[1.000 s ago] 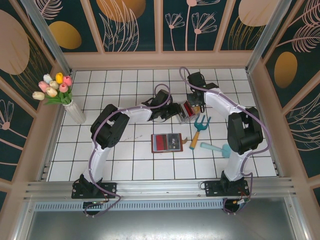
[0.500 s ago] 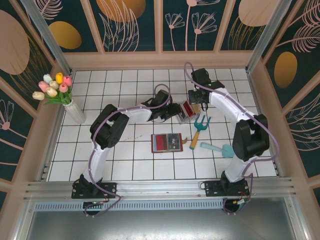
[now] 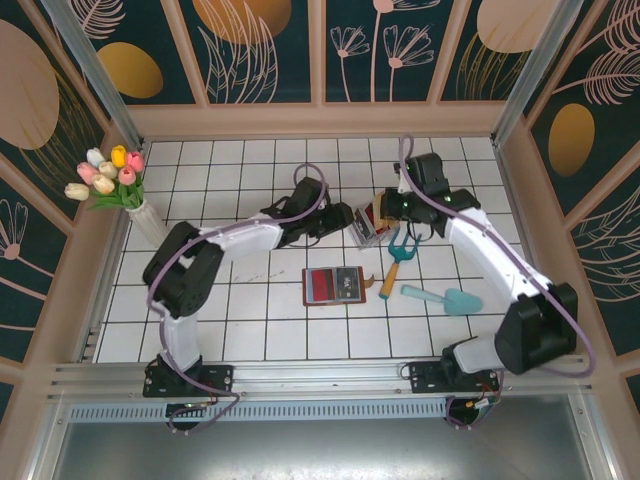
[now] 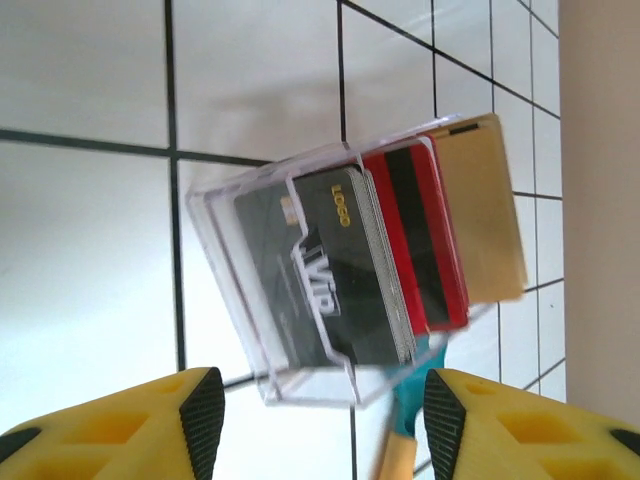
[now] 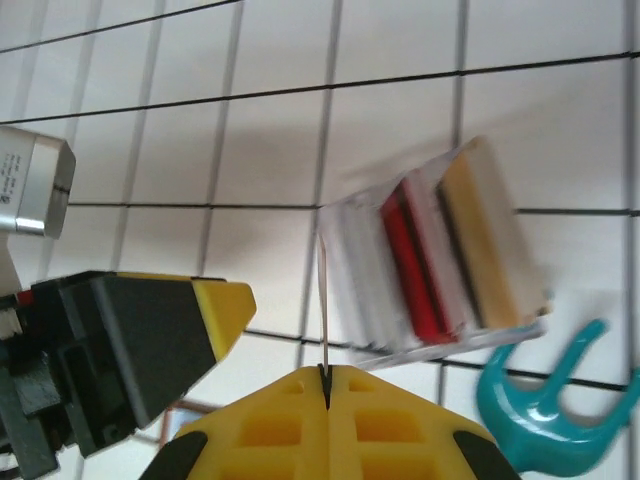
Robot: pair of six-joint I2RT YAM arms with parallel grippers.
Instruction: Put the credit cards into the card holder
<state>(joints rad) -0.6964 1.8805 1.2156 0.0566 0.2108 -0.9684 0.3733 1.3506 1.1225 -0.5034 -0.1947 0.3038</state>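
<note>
Two robot arms meet over a clear plastic box (image 3: 372, 222) on a white-tiled worktop (image 3: 250, 320), the box tilted on the grid and packed with credit cards (image 4: 400, 250) standing on edge: a dark grey one marked VIP at the front, red ones behind it, a tan one at the back. The left gripper (image 3: 347, 218) comes at the box from its left with jaws parted to a middling width; in the left wrist view its yellow fingertips (image 4: 195, 420) flank the near end of the box, with a gap showing on either side. The right gripper (image 5: 326, 425) hangs at the right of the box with its yellow jaws pressed tight together, pinching a single card (image 5: 323, 300) that shows edge-on as a thin pale sliver rising from the seam in front of the box. The card holder (image 3: 333, 285) lies open and flat on the near side of the box, toward the arms' bases and apart from it. A teal hand rake (image 3: 398, 258) with a wooden handle sits just beside the box on its near right, a teal trowel (image 3: 440, 297) beyond that. A vase of tulips (image 3: 120, 190) stands well away to the left of the box.
</note>
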